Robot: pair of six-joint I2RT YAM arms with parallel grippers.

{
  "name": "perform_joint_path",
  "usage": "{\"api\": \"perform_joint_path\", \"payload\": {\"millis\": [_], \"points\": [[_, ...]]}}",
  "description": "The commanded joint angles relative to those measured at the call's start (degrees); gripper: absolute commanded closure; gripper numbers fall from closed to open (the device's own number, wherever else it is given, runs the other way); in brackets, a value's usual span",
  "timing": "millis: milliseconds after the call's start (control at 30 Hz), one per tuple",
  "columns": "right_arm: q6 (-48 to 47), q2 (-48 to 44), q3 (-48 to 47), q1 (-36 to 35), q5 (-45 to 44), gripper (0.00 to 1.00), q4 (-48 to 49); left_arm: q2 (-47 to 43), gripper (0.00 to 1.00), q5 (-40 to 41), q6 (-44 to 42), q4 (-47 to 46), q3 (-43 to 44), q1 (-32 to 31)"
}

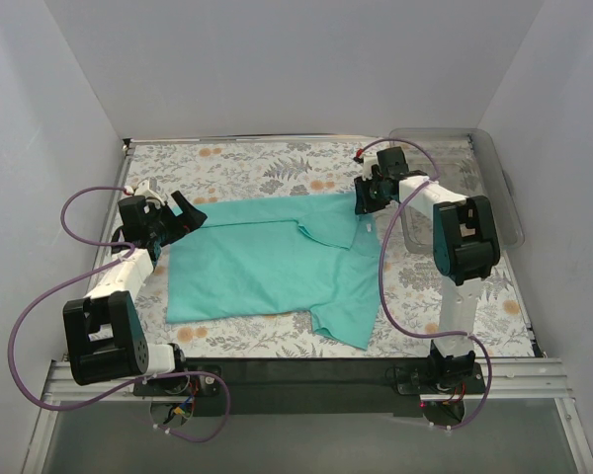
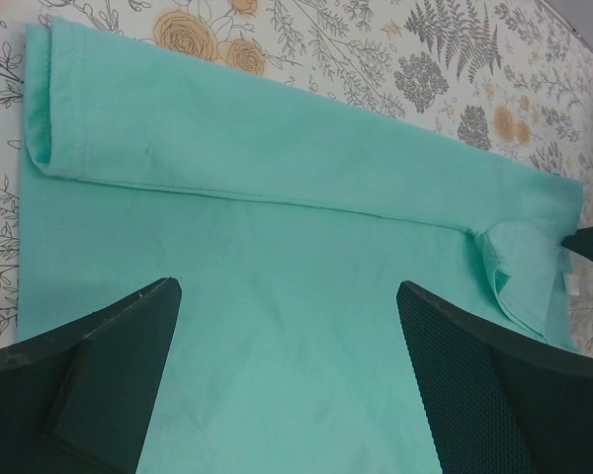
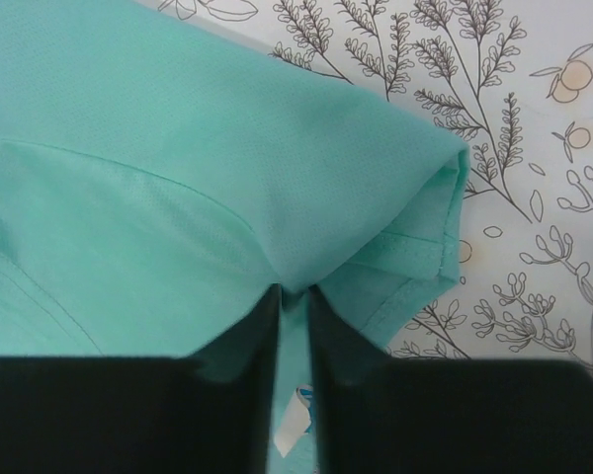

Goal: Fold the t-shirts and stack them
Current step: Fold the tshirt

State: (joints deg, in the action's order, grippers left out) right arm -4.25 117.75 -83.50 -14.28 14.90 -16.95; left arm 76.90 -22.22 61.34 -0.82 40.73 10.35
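Lying flat in the middle of the flower-print table (image 1: 257, 163), the plain teal-green soft cloth t-shirt (image 1: 277, 262) has its far edge folded over. The right gripper (image 3: 295, 291) is pressed almost together on a thin bit of cloth at the shirt's far right corner. That small pinch could slip off in a lift, or catch only one layer, and then the fold would fall open. The left gripper (image 2: 289, 296) hangs spread wide over the left edge and holds nothing, so a pull from one side could drag and bunch the shirt. Only the right wrist view shows the cloth and a small white tag (image 3: 295, 430) between the fingers. Only the top view shows the whole shirt and the clear plastic tub (image 1: 494, 178).
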Motion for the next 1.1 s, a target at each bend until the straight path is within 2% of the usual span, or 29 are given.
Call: {"api": "perform_joint_path", "payload": {"millis": [0, 33, 200, 233, 267, 333, 400, 433, 467, 533, 667, 733, 833, 1000, 1067], "points": [[-1.3, -2.9, 0.7, -0.1, -0.3, 0.71, -0.9, -2.5, 0.16, -1.0, -0.7, 0.0, 0.1, 0.1], [-1.7, -3.0, 0.6, -0.1, -0.2, 0.61, -0.9, -2.5, 0.16, -1.0, -0.8, -0.1, 0.1, 0.1], [-6.8, -8.2, -0.6, -0.2, 3.7, 0.46, -1.6, -3.0, 0.16, -0.5, -1.0, 0.0, 0.0, 0.1], [-8.2, -9.2, -0.6, -0.7, 6.3, 0.42, -1.9, -3.2, 0.16, -0.4, -1.0, 0.1, 0.0, 0.1], [-13.6, -11.3, -0.7, -1.3, 10.5, 0.40, -3.6, -3.3, 0.16, -0.5, -1.0, 0.1, 0.1, 0.1], [-18.9, -11.6, -1.1, -2.8, 18.1, 0.40, -6.7, -4.4, 0.16, -0.4, -0.8, 0.5, 0.1, 0.2], [-20.2, -9.7, -1.8, -6.3, 20.6, 0.47, -7.4, -6.1, 0.16, -0.9, -0.7, 0.6, 0.1, 0.1], [-19.9, -7.0, -3.1, -8.1, 18.6, 0.57, -7.3, -7.6, 0.16, -1.2, -0.7, 2.1, -0.2, 0.1], [-18.6, -5.8, -5.4, -9.1, 17.4, 0.75, -7.0, -9.1, 0.16, -1.1, -1.0, 2.8, -0.5, 0.1], [-16.4, -1.0, -9.6, -12.2, 12.2, 0.88, -7.0, -11.8, 0.16, -0.5, -1.4, 3.8, -1.1, 0.1], [-13.5, 5.2, -16.6, -15.7, 3.3, 0.90, -7.0, -17.0, 0.16, 0.2, -1.1, 4.9, -3.4, 0.0], [-13.4, 6.8, -17.3, -16.7, 2.4, 0.90, -7.5, -18.3, 0.16, 0.3, -0.4, 5.7, -4.0, 0.1], [-15.4, 7.7, -17.0, -20.1, 7.4, 0.91, -11.4, -20.2, 0.16, -0.9, 3.4, 6.3, -4.3, 0.1], [-18.5, 6.1, -15.8, -21.7, 15.8, 0.91, -15.5, -21.5, 0.16, -1.2, 9.3, 6.9, -4.4, 0.1], [-20.0, 3.6, -15.6, -21.4, 16.0, 0.90, -16.4, -21.4, 0.16, -1.8, 13.4, 7.8, -4.5, 0.2]]}}
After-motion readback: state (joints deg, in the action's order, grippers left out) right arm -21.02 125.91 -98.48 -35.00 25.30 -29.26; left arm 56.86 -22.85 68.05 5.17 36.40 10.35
